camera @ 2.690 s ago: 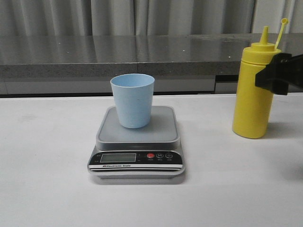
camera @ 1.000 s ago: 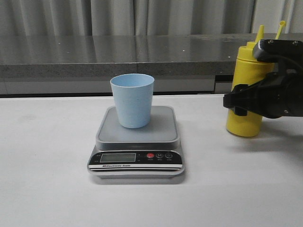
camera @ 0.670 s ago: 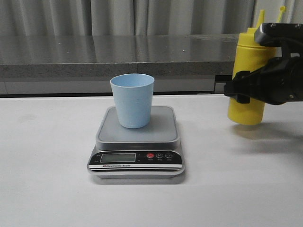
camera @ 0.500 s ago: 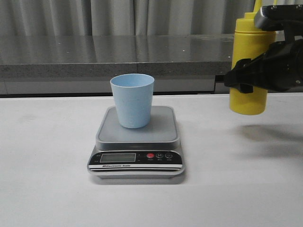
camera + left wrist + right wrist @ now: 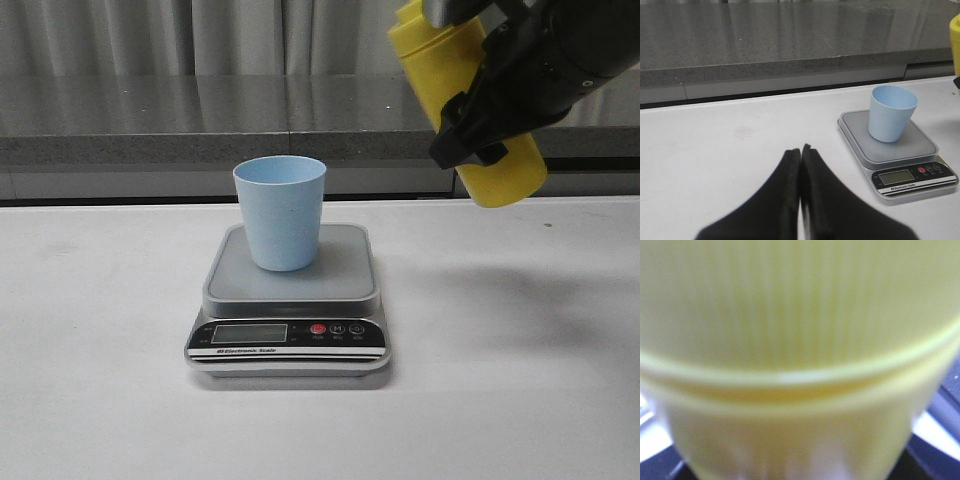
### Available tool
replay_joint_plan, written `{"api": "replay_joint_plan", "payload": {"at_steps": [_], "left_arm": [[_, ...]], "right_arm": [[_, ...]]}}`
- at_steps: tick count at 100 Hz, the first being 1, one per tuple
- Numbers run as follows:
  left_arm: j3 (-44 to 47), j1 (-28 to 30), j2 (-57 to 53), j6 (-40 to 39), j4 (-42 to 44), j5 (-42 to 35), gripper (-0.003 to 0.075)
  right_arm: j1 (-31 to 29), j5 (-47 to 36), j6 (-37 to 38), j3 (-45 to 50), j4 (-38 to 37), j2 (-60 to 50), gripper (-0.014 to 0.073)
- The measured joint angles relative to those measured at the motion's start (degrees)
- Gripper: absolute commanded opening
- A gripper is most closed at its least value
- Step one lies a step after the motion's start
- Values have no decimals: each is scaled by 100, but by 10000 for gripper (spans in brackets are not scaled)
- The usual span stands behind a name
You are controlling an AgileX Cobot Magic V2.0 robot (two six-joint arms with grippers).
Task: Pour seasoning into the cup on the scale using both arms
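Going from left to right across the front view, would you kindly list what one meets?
The cup standing on the scale → the tilted seasoning bottle held aloft in the right gripper.

seasoning nozzle cut off by frame top — wrist close-up blurred

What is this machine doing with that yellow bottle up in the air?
The right gripper holds a tall yellow plastic squeeze bottle off the white table, tilted, its top leaning toward the small pale blue plastic cup. The cup stands upright on the steel platform of a flat silver-grey digital kitchen scale. Nothing can be seen pouring yet. The left gripper hangs shut and empty off to the side, over the table.
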Motion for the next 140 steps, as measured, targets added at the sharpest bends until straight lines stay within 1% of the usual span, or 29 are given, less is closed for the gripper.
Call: {"api": "replay_joint_plan", "payload": {"at_steps": [15,28,41,59,87,101,111,125,140], "left_arm": [[0,0,0,0,0,0,-20],[0,0,0,0,0,0,-20],[0,0,0,0,0,0,-20],[0,0,0,0,0,0,-20],[0,0,0,0,0,0,-20],[0,0,0,0,0,0,-20],[0,0,0,0,0,0,-20],[0,0,0,0,0,0,-20],[0,0,0,0,0,0,-20]], "right_arm": [[256,770,366,-305,-1067,11,-67],[458,1282,1122,-549,-2147,101,-67],[632,1479,1749,-695,-3311,302,-67],[849,1827,1920,-709,-4609,516,-67],[1011,2236,1956,-709,-5991,530,-67],[1072,2287,1865,-709,-6246,541,-67],[1110,2418,1557,-709,-6293,648,-67],[1221,2856,1035,-709,-6293,946,-67],[1268,2949,873,-709,-6293,1103,-67]]}}
